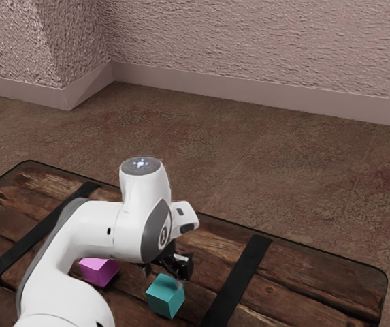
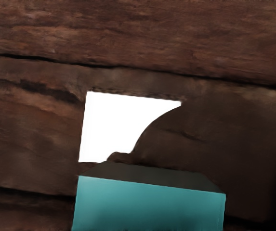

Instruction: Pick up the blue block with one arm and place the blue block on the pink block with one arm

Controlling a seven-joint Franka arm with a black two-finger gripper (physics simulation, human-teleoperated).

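The blue block (image 1: 165,296), teal in colour, rests on the wooden table (image 1: 303,272) near its front edge. My gripper (image 1: 167,271) hangs just above the block's top, fingers spread apart and open, with nothing between them. The pink block (image 1: 99,270) sits on the table toward the exterior view's left of the blue block, partly hidden behind my white arm. In the wrist view the blue block (image 2: 147,204) lies right under the hand, with dark wood planks beyond it.
Two black bands (image 1: 239,279) cross the tabletop. The table's edge runs well beyond the blocks on the exterior view's right. A bright patch of light (image 2: 113,127) lies on the wood past the blue block. Brown floor and textured walls surround the table.
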